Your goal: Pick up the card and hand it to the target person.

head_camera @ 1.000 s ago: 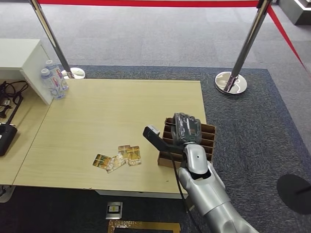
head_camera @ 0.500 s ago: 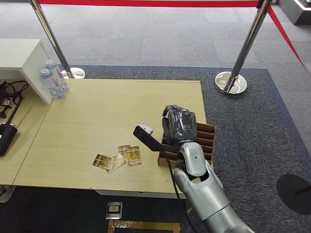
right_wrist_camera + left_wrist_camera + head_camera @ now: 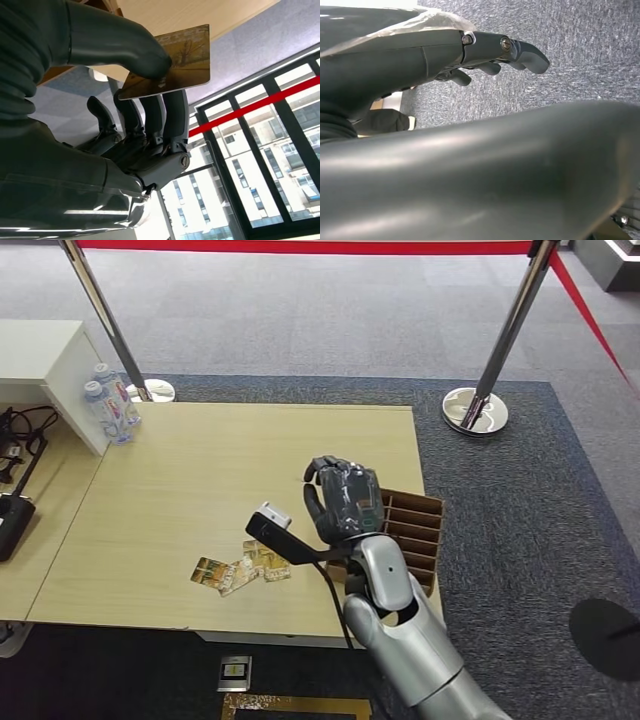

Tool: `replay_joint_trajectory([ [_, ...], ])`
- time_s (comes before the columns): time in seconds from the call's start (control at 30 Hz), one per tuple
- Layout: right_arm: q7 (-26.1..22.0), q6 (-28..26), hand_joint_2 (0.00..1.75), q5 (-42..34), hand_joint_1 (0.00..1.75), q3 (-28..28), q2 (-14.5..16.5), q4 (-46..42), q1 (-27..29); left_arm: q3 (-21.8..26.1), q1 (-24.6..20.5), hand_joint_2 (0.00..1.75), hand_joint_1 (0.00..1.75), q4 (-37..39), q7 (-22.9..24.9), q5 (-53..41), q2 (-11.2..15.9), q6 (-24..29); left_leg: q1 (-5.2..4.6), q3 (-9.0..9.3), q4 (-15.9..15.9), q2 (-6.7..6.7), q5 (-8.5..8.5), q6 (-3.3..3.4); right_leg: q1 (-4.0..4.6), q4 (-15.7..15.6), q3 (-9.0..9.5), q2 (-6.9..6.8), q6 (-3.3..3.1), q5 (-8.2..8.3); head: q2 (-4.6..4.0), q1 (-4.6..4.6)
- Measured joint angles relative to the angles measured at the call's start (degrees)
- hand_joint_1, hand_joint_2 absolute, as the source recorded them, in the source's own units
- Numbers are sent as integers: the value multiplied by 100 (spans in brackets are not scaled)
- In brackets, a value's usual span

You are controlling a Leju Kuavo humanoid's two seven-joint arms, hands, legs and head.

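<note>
Far left in the head view, dark cables (image 3: 19,445) are seen on a side surface, next to a white box (image 3: 45,365). Two water bottles (image 3: 109,405) are stood at the table's back left corner, just beside the box. A chrome post (image 3: 106,315) is seen behind them on the carpet. The wooden table (image 3: 226,465) is spread across the middle. A few loose cards (image 3: 241,568) are laid near its front edge, some overlapping. The right hand (image 3: 343,500) is held over the table, right of the loose cards, with the silver arm coming up from below. A card (image 3: 177,62) is pinched between the thumb and the fingers (image 3: 166,120) in the right wrist view, held off the table. A brown slotted card rack (image 3: 411,530) is set at the table's right edge, partly hidden by the arm. A second chrome post (image 3: 490,370) is stood on the carpet to the right, with red tape (image 3: 302,247) strung between posts. The left hand (image 3: 471,50) is seen over grey carpet with fingers stretched out, nothing in it.
</note>
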Motion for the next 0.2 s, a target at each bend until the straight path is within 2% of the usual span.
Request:
replay_joint_trajectory([
  [0.2, -281, 524, 175, -638, 141, 123, 95, 75, -75, 7, -10, 0, 0, 1, -10, -49, 0, -17, 1, -1, 0, 0, 0, 0, 1, 0, -1, 0, 0, 0, 0, 1],
])
